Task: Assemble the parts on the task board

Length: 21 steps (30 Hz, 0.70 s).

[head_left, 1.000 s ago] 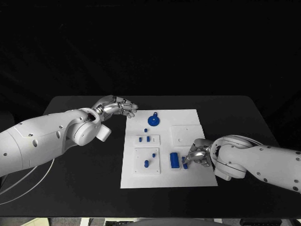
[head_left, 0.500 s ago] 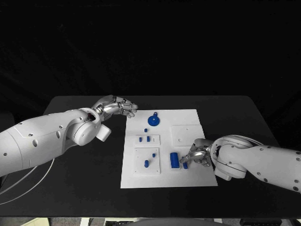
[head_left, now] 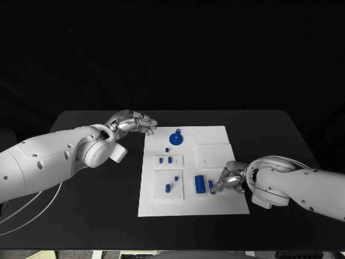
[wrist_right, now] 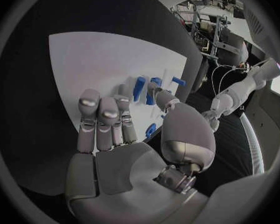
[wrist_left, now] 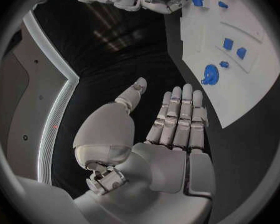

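The right hand (head_left: 228,180), fingers apart and seemingly empty, hovers at a small blue part (head_left: 211,186) near the task board (head_left: 219,208) right edge, and should pinch it squarely before lifting; the left hand (head_left: 131,122) idles loosely open over the bench (head_left: 87,216).

The table (head_left: 87,205) has a matt black top, smooth and without sheen. The board (head_left: 219,202) on it looks like flat white plastic, matt, with slightly raised square panels of the same finish. The parts (head_left: 199,183) are blue, smooth, probably moulded plastic; the far round one (head_left: 176,138) shows a faint gloss. Both arms wear glossy white plastic shells. The left hand (wrist_left: 171,129) and right hand (wrist_right: 115,129) look like brushed silver metal, satin rather than mirror-bright, with darker seams between segments. The backdrop behind the table seems dull black cloth, though it is too dark to be sure.
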Each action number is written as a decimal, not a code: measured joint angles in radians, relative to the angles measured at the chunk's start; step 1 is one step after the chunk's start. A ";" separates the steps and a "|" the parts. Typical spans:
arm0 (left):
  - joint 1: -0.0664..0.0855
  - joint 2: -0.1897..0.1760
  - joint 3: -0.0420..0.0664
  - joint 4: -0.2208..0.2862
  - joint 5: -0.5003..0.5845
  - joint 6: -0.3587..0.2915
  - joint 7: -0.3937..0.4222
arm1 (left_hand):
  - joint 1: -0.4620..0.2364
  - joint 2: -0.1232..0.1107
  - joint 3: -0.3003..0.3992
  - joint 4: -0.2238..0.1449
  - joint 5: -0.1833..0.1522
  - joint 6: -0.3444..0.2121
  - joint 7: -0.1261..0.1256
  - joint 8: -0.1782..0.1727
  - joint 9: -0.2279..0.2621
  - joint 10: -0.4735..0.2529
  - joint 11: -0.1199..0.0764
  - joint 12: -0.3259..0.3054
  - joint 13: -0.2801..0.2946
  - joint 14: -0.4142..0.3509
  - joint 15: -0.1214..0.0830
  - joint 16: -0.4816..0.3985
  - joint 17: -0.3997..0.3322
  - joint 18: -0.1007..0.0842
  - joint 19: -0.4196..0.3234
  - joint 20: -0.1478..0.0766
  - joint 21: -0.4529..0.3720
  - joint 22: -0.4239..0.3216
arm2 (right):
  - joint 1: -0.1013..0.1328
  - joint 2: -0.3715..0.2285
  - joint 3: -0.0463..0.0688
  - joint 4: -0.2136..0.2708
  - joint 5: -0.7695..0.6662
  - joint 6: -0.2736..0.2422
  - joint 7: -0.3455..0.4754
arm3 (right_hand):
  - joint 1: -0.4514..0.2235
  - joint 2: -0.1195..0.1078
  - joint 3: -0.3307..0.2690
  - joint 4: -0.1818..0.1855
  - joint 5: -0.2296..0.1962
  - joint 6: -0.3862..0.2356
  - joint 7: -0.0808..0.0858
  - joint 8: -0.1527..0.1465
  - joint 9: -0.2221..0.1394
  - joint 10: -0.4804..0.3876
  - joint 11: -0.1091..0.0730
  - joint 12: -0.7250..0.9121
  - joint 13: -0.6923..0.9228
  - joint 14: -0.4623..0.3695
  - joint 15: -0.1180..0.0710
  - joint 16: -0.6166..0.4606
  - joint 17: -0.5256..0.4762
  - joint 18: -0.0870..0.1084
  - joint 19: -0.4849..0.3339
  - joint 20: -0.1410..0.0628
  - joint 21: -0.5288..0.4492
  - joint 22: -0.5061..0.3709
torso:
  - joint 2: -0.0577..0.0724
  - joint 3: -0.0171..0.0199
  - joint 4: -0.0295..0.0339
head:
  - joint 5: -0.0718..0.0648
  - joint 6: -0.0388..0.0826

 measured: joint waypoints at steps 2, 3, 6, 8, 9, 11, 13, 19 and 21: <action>0.000 0.000 0.000 0.000 0.000 0.000 0.000 | 0.000 0.000 0.000 0.000 0.000 0.000 0.000 0.000 0.000 0.000 0.000 0.000 0.000 0.000 0.000 0.000 0.000 0.000 0.000 0.000 0.000 0.000 | -0.001 -0.002 0.000 0.003 -0.005 0.017 0.003 | 0.003 0.002 -0.021 -0.010 0.000 -0.001 0.001 0.000 0.002 -0.001 0.001 0.000 0.000 -0.001 0.001 0.000 0.000 0.000 0.000 0.000 0.000 0.000 | 0.000 0.0000 -0.0005 | 0.000 0.000; 0.000 0.000 0.000 0.000 0.000 0.000 0.000 | 0.000 0.000 0.000 0.000 0.000 0.000 0.000 0.000 0.000 0.000 0.000 0.000 0.000 0.000 0.000 0.000 0.000 0.000 0.000 0.000 0.000 0.000 | -0.001 -0.002 0.000 0.003 -0.007 0.023 0.004 | 0.006 0.006 -0.027 -0.016 0.000 -0.002 0.001 0.000 0.003 -0.001 0.001 0.000 0.000 -0.001 0.001 0.000 0.000 0.000 0.000 0.000 0.000 0.000 | 0.000 0.0002 -0.0007 | 0.000 0.000; 0.000 0.000 0.000 0.000 0.000 0.000 0.000 | 0.000 0.000 0.000 0.000 0.000 0.000 0.000 0.000 0.000 0.000 0.000 0.000 0.000 0.000 0.000 0.000 0.001 0.000 0.000 0.000 0.000 0.000 | -0.002 -0.003 0.000 0.004 -0.014 0.039 0.007 | 0.018 0.018 -0.049 -0.033 0.000 -0.002 0.001 0.000 0.004 -0.001 0.001 0.000 0.000 -0.001 0.001 0.000 0.000 0.000 -0.004 -0.004 0.000 0.000 | 0.000 0.0005 -0.0011 | -0.002 0.001; 0.000 0.001 0.000 0.000 0.000 0.000 0.000 | 0.000 0.000 0.000 0.000 0.000 0.000 0.000 0.000 0.000 0.000 0.000 0.000 0.000 0.000 0.000 0.000 0.001 0.000 0.000 0.000 0.000 0.000 | -0.002 -0.002 0.000 0.005 -0.019 0.048 0.010 | 0.025 0.025 -0.059 -0.043 0.000 -0.002 0.001 0.000 0.005 -0.001 0.001 0.000 0.000 -0.001 0.001 0.000 0.000 0.000 -0.004 -0.004 0.000 0.000 | 0.000 0.0006 -0.0011 | -0.002 0.001; 0.000 0.001 0.000 0.000 0.000 0.000 0.000 | 0.000 0.000 0.000 0.000 0.000 0.000 0.000 0.000 0.000 0.000 0.000 0.000 0.000 0.000 0.000 0.000 0.001 0.000 0.000 0.000 0.000 0.000 | -0.003 -0.001 0.000 0.006 -0.022 0.051 0.010 | 0.033 0.033 -0.066 -0.051 0.000 -0.002 0.001 0.000 0.006 -0.001 0.001 0.000 0.000 -0.001 0.001 0.000 0.000 0.000 -0.004 -0.004 0.000 0.000 | 0.000 0.0006 -0.0011 | -0.002 0.001; 0.000 0.001 0.000 0.000 0.000 0.000 0.000 | 0.000 0.000 0.000 0.000 0.000 0.000 0.000 0.000 0.000 0.000 0.000 0.000 0.000 0.000 0.000 0.000 0.001 0.000 0.000 0.000 0.000 0.000 | -0.003 0.000 0.000 0.006 -0.025 0.055 0.012 | 0.043 0.043 -0.081 -0.066 0.000 -0.002 0.001 0.000 0.007 -0.001 0.001 0.000 0.000 -0.001 0.001 0.000 0.000 0.000 -0.004 -0.004 -0.004 0.000 | 0.000 0.0006 -0.0010 | -0.003 0.001; 0.000 0.001 0.000 0.000 0.000 0.001 0.000 | 0.000 0.000 0.000 0.000 0.000 0.000 0.000 0.000 0.000 0.000 0.000 0.000 0.000 0.000 0.000 0.000 0.001 0.000 0.000 0.000 0.000 0.000 | -0.004 0.000 0.000 0.006 -0.030 0.059 0.013 | 0.045 0.045 -0.089 -0.074 0.000 -0.002 0.001 0.000 0.007 -0.001 0.001 0.000 0.000 -0.001 0.001 0.000 0.000 0.000 -0.004 -0.004 -0.004 0.000 | 0.000 0.0006 -0.0008 | -0.003 0.001; 0.000 0.000 0.000 0.000 0.000 0.001 0.000 | 0.000 0.000 0.000 0.000 0.000 0.000 0.000 0.000 0.000 0.000 0.000 0.000 0.000 0.000 0.000 0.000 0.001 0.000 0.000 0.000 0.000 0.000 | -0.004 0.002 0.000 0.002 -0.044 0.059 0.013 | 0.051 0.081 -0.094 -0.078 0.000 -0.002 0.001 0.000 0.008 -0.001 0.001 0.000 0.000 -0.001 0.001 0.000 0.000 0.000 -0.004 -0.004 -0.004 -0.001 | 0.000 0.0000 0.0001 | -0.004 -0.001; 0.000 0.000 0.000 0.000 0.000 0.001 0.000 | 0.000 0.000 0.000 0.000 0.000 0.000 0.000 0.000 0.000 0.000 0.000 0.000 0.000 0.000 0.000 0.000 0.002 0.000 0.000 0.000 0.000 0.000 | -0.004 0.004 0.000 0.002 -0.051 0.056 0.012 | 0.053 0.112 -0.094 -0.078 0.000 -0.001 0.001 0.000 0.008 -0.001 0.001 0.000 -0.001 -0.001 0.001 0.000 0.000 0.000 -0.004 -0.004 -0.004 -0.001 | 0.000 0.0000 0.0005 | -0.004 -0.002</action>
